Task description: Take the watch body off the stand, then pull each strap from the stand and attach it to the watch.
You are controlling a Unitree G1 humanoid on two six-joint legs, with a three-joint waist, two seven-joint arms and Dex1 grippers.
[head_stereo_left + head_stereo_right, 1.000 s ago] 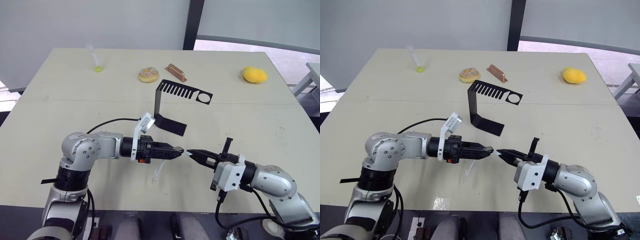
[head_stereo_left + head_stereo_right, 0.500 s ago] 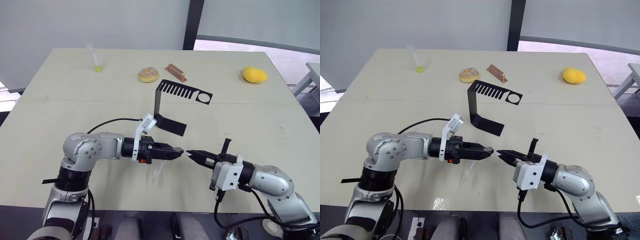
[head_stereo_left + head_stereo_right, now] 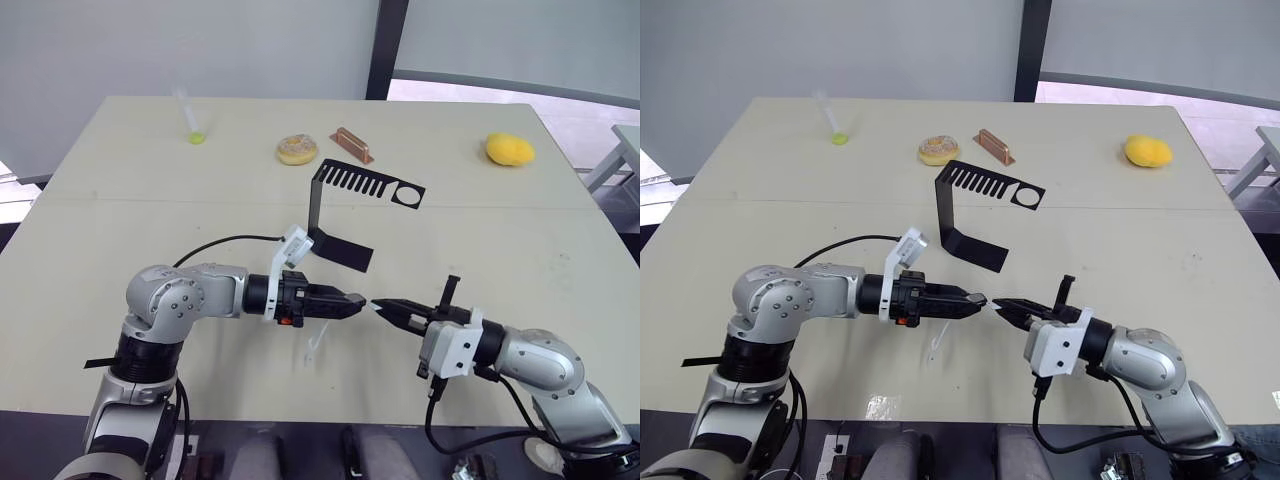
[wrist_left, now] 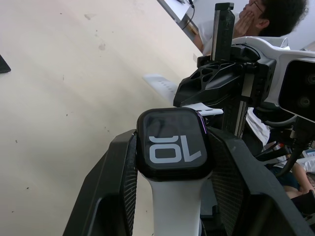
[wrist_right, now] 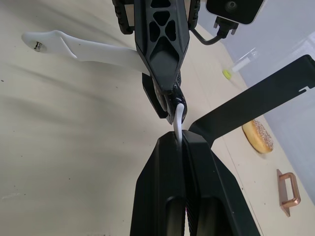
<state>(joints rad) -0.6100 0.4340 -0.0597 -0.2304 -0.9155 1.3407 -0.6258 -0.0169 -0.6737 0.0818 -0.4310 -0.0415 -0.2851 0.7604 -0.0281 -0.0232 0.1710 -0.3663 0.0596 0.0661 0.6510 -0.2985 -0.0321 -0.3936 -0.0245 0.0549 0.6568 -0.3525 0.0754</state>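
Left arm: elbow bent, forearm running level above the table toward the right arm. The left gripper (image 3: 353, 301) points straight at the opposing gripper; its two black fingers (image 4: 116, 172) sit either side of the watch body (image 4: 171, 144), clamped against its edges, screen facing the wrist camera. One white strap hangs from the case behind the fingertips.

Right arm: elbow bent, forearm reaching back toward the left arm at the same height. The right gripper (image 3: 385, 307) meets the left one nearly tip to tip. Its fingers (image 5: 167, 162) are pressed together on the end of the second strap (image 5: 179, 118), which projects just ahead of the tips toward the watch body.
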